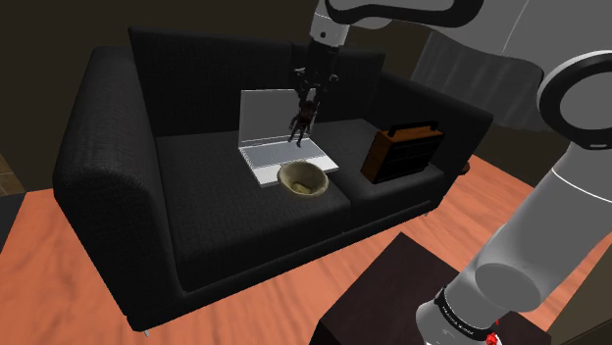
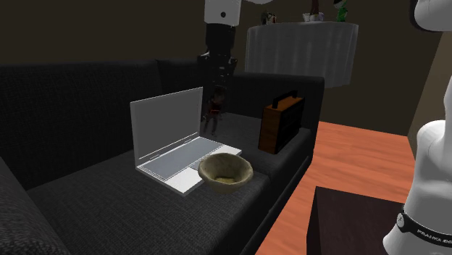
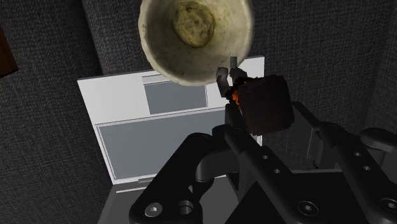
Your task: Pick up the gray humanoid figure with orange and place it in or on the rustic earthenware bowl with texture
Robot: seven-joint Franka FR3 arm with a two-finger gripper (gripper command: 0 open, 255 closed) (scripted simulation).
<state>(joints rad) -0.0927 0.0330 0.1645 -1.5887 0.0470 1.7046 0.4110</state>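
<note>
Gripper [image 3: 272,127] is clamping the gray-and-orange humanoid figure [image 3: 264,102], hanging it over the open laptop [image 3: 159,137]; recommend centring above the earthenware bowl [image 3: 158,54] lying below, just beyond the fingertips, before lowering.

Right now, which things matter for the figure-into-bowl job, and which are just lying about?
Job:
- dark figure with orange, clasped in the pincer
- tan bowl, on the sofa seat

Lying about:
- open laptop
- brown radio
- black sofa
</note>
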